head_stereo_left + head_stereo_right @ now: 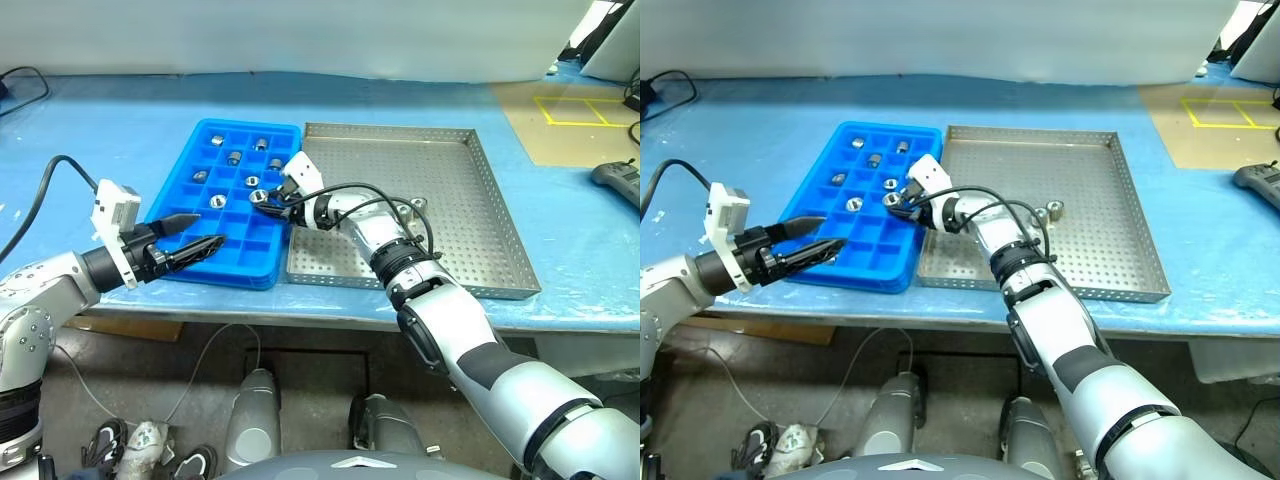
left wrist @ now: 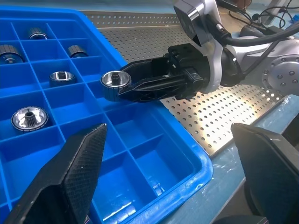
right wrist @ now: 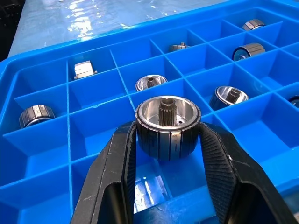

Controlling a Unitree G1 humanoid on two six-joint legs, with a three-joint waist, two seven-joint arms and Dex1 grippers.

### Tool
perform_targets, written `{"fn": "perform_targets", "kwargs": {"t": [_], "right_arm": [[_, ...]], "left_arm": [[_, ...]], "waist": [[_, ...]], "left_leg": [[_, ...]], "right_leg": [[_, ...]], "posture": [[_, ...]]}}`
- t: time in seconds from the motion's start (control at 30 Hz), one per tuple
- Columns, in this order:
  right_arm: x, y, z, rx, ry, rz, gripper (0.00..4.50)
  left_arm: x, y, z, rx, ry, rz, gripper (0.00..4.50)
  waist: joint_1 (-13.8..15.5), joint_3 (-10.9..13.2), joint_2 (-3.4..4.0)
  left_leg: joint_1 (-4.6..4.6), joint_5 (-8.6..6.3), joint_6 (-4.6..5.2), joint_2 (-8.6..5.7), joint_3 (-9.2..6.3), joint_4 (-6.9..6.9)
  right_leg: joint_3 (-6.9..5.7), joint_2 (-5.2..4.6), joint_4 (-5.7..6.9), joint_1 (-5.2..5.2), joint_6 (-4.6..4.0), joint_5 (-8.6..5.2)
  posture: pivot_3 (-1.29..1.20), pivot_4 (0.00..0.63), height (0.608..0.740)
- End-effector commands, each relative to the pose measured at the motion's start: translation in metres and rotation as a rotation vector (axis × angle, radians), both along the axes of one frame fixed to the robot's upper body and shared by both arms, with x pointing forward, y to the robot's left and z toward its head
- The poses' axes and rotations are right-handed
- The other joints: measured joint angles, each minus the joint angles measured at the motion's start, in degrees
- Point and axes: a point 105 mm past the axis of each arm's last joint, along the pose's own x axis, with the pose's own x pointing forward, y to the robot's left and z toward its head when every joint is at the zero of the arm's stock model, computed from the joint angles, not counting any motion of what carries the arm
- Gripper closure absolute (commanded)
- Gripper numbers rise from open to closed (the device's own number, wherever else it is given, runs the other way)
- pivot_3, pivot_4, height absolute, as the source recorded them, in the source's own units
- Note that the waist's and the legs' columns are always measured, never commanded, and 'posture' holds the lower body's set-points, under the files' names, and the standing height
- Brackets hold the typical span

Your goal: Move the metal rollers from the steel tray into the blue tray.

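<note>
My right gripper [image 1: 262, 198] is shut on a metal roller [image 3: 167, 122], a ribbed silver cylinder with a splined hub. It hangs just above the right-hand compartments of the blue tray [image 1: 215, 262]. Several more metal rollers [image 1: 232, 157] lie one to a compartment in that tray. The steel tray [image 1: 455, 170] sits right beside it, with two rollers [image 1: 1055, 209] left near its middle. My left gripper [image 1: 205, 232] hovers open over the blue tray's near left corner, nothing between its fingers [image 2: 79, 158].
Both trays rest on a table with a blue covering, whose front edge runs just below them. A yellow taped square [image 1: 580, 110] marks the back right. A black handheld device [image 1: 618, 180] lies at the far right, and a cable [image 1: 25, 80] at the far left.
</note>
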Motion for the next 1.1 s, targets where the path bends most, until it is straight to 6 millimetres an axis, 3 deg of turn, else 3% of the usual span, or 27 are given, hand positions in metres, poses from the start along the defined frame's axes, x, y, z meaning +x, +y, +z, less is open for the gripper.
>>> {"fn": "perform_targets", "kwargs": {"t": [0.03,0.17,0.23,0.43,0.53,0.63,0.73,0.83,0.93,1.1], "right_arm": [[0.005,-0.001,0.009,0.027,-0.033,-0.028,2.90],[0.010,-0.005,0.011,0.037,-0.028,-0.068,1.50],[0.009,-0.007,0.022,0.092,-0.017,-0.051,0.86],[-0.002,-0.038,0.060,0.183,-0.070,0.016,0.86],[-0.027,-0.076,0.075,0.182,-0.110,0.064,0.86],[-0.025,-0.118,0.075,0.144,-0.131,-0.070,0.86],[-0.001,-0.174,0.062,0.033,-0.175,-0.362,0.86],[0.010,-0.212,0.061,0.088,-0.164,-0.551,0.69],[0.009,-0.224,0.050,0.076,-0.138,-0.607,0.02],[0.001,-0.220,0.020,0.061,-0.041,-0.590,0.02]], "left_arm": [[0.000,-0.008,0.011,-0.007,-0.045,-0.032,0.00],[0.003,-0.013,0.011,-0.009,-0.043,-0.054,0.00],[0.005,-0.017,0.011,-0.012,-0.043,-0.072,0.00],[0.010,-0.032,0.013,-0.038,-0.046,-0.138,0.00],[0.017,-0.044,0.011,-0.059,-0.043,-0.183,0.00],[0.024,-0.054,0.009,-0.080,-0.040,-0.221,0.00],[0.031,-0.066,0.005,-0.095,-0.036,-0.265,0.00],[0.039,-0.073,0.002,-0.098,-0.035,-0.294,0.00],[0.045,-0.079,0.002,-0.106,-0.039,-0.328,0.00],[0.052,-0.082,0.000,-0.105,-0.041,-0.348,0.00]], "waist": [[-0.02,0.00,0.00],[-0.10,0.00,0.00],[-0.25,0.00,0.00],[-0.14,-0.01,-0.02],[0.14,-0.03,-0.05],[0.00,-0.03,-0.05],[-0.67,-0.04,-0.04],[-1.73,-0.04,-0.04],[-2.70,-0.04,-0.04],[-3.88,-0.04,-0.03]], "left_leg": [[0.01,0.00,0.00,0.00,0.00,0.01],[0.02,0.01,-0.02,0.00,0.00,0.15],[0.02,0.01,-0.02,0.00,0.00,0.18],[-0.03,0.03,-0.03,0.00,0.00,0.27],[-0.01,0.01,-0.01,-0.02,-0.01,0.34],[0.02,0.00,0.00,-0.03,-0.04,0.38],[0.13,0.06,-0.08,-0.02,0.00,0.40],[0.21,0.13,-0.20,-0.01,0.06,0.40],[0.21,0.14,-0.18,-0.01,0.11,0.43],[0.18,0.04,0.03,-0.01,0.12,0.49]], "right_leg": [[0.01,0.00,0.01,0.00,-0.01,0.00],[0.03,0.04,0.07,0.02,-0.05,0.03],[0.04,0.08,0.07,0.02,-0.07,0.05],[0.03,0.14,0.06,0.05,-0.01,0.11],[0.05,0.17,0.02,0.13,0.19,0.21],[0.09,0.21,-0.01,0.21,0.29,0.27],[0.15,0.24,0.03,0.20,0.26,0.28],[0.22,0.24,0.05,0.21,-0.02,0.26],[0.27,0.24,0.07,0.19,-0.04,0.29],[0.27,0.28,0.05,0.19,0.02,0.33]], "posture": [[0.27,0.150,0.740],[0.25,0.150,0.740],[0.23,0.150,0.740],[0.17,0.150,0.740],[0.12,0.150,0.740],[0.07,0.150,0.740],[0.01,0.150,0.740],[-0.03,0.150,0.740],[-0.06,0.150,0.740],[-0.08,0.150,0.740]]}}
